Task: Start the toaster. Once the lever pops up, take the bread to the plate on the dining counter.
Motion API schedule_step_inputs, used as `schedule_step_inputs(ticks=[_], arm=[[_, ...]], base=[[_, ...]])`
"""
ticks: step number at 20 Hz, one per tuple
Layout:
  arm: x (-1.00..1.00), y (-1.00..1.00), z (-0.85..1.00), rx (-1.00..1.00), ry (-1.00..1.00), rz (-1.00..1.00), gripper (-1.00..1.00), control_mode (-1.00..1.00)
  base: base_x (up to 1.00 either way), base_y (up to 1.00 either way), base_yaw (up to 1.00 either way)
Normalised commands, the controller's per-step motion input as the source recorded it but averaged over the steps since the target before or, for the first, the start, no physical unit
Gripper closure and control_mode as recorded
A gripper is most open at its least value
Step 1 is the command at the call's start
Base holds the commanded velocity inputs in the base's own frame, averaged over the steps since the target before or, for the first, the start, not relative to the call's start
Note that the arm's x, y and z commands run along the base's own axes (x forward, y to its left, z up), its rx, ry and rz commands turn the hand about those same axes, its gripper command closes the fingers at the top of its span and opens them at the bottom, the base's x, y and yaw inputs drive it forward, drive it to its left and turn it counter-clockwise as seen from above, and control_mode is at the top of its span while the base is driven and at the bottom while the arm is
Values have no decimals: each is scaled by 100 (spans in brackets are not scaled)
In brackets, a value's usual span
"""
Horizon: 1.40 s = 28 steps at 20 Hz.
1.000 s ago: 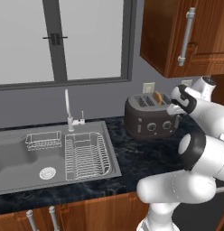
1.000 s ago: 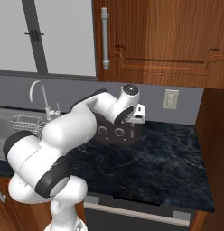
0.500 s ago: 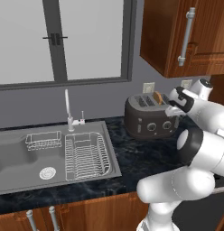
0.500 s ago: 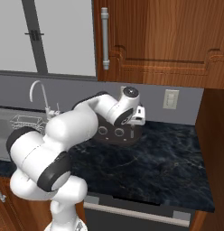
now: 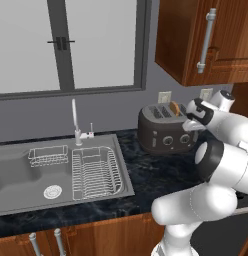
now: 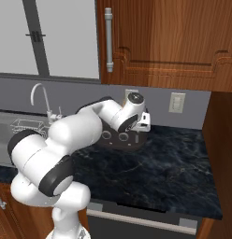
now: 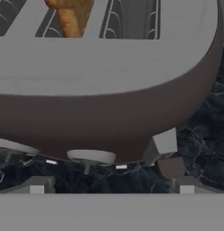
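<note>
Pincer [image 7: 109, 187] spread wide, grasping nothing, poised over rounded dark brown-grey toaster [image 7: 109, 99] front to reach the lever; tan bread slice [image 7: 71, 16] at 11 o'clock, seated in slot.

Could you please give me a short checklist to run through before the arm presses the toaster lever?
1. Bread sits in a slot of the toaster: ok, it sticks up from a slot near the right end.
2. Hand is at the toaster's right end: ok, close beside it.
3. Jaws open: ok, the two fingertips stand wide apart.
4. Lever is up: cannot tell; a grey tab shows on the toaster's side, its travel unclear.
5. Fingers touching the lever: cannot tell from these views.
6. Toaster stands flat on the worktop: ok.
</note>
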Motion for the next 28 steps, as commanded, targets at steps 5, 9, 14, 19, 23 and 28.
schedule_step_inputs(ticks=[5, 9, 14, 19, 23, 28], arm=[[0, 0, -17, 0, 0, 0, -100, -100], [0, 0, -13, 0, 0, 0, -100, -100], [0, 0, -10, 0, 0, 0, -100, -100], [0, 0, 0, 0, 0, 0, -100, -100], [0, 0, -1, 0, 0, 0, -100, -100], [0, 0, -11, 0, 0, 0, -100, -100]], base=[[0, 0, 0], [0, 0, 0], [0, 0, 0], [0, 0, 0], [0, 0, 0], [0, 0, 0]])
